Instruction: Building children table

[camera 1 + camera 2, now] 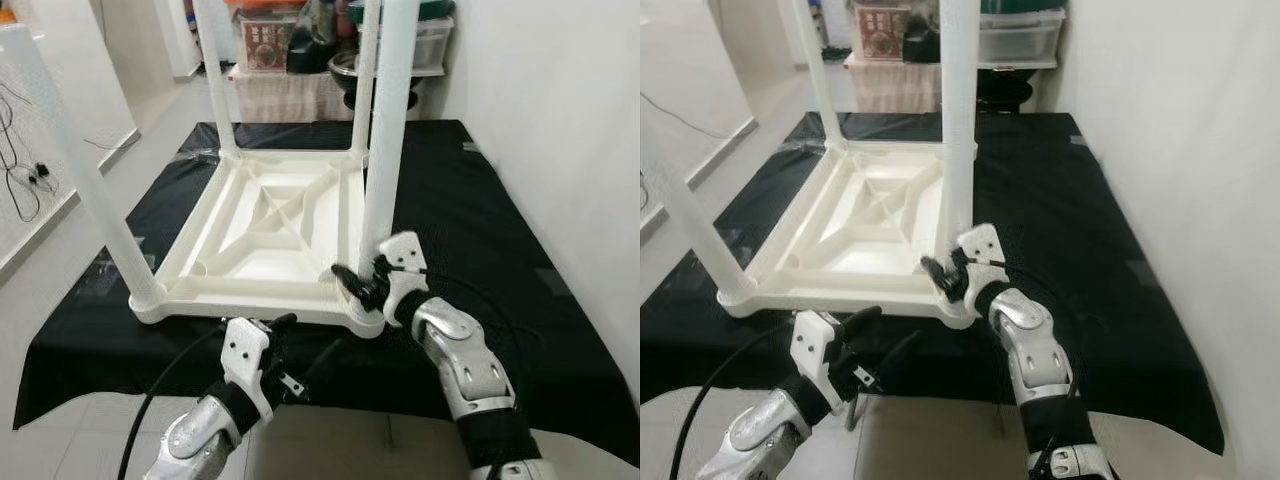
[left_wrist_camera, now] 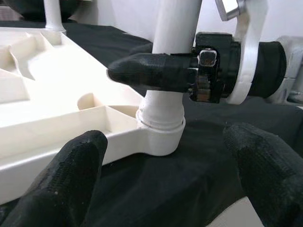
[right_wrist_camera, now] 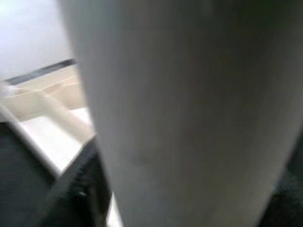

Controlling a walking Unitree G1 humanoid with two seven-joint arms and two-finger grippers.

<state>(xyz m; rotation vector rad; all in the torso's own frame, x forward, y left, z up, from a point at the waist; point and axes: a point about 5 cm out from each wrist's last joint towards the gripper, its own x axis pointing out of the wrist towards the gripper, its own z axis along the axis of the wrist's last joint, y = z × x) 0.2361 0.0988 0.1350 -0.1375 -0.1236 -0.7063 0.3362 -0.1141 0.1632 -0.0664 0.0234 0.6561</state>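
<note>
We see the upside-down white table [image 1: 260, 225] taking up less than half of the black cloth [image 1: 470, 200]. Its four legs [image 1: 385, 130] stick up like posts, so our pincers must go around them. There is open cloth to the right, up to the white wall [image 1: 560, 110]. Boxes [image 1: 270, 40] block the far end. Our right pincer [image 1: 362, 283] hugs the near right leg.
</note>
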